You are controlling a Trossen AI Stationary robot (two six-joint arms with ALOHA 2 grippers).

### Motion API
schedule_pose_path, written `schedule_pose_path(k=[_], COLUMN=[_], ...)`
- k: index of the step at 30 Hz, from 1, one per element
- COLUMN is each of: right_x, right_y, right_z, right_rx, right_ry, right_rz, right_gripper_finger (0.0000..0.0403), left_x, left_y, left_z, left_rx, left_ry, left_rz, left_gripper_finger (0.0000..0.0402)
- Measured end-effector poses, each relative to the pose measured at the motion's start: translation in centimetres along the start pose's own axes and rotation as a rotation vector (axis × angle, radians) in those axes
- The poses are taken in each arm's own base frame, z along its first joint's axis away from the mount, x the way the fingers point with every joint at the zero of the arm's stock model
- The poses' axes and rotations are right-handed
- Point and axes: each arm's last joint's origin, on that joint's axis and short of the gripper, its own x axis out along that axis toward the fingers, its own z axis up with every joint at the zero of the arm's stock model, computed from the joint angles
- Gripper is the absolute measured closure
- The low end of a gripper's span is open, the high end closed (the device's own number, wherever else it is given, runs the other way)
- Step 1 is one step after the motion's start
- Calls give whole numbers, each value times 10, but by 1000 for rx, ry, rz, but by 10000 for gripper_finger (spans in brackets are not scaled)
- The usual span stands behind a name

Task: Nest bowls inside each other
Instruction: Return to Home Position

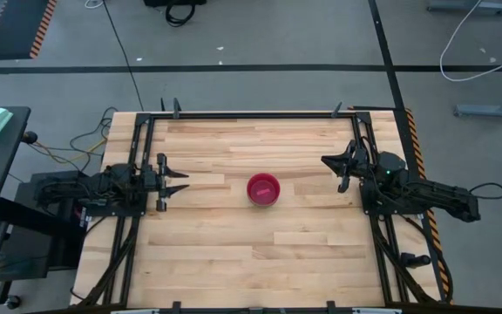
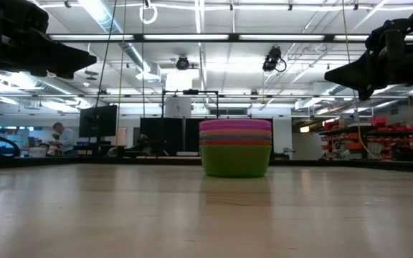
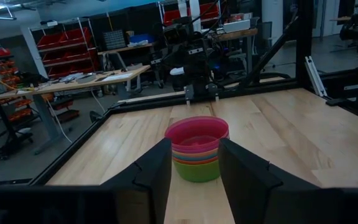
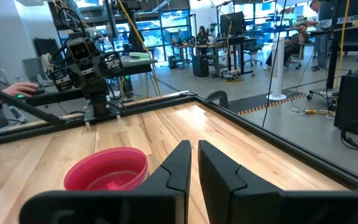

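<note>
Pink-red bowl tops our finished stack on the desk; left jaws open, right jaws nearly closed, nothing remains.

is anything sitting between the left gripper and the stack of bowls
Nothing visible does. Bare table lies between the open left gripper and the stack of bowls, pink-red one on top, at the table's middle. The right gripper waits on the far side.
</note>
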Motion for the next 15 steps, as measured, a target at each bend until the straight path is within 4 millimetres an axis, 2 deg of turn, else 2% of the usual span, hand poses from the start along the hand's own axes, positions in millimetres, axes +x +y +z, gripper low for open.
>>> schedule_pose_path(k=[15], right_x=[0], right_y=[0], right_z=[0], right_rx=[0], right_ry=[0], right_rz=[0], right_gripper_finger=[364], left_x=[0], left_y=[0], left_z=[0], left_rx=[0], left_ry=[0], left_rz=[0], left_gripper_finger=[251])
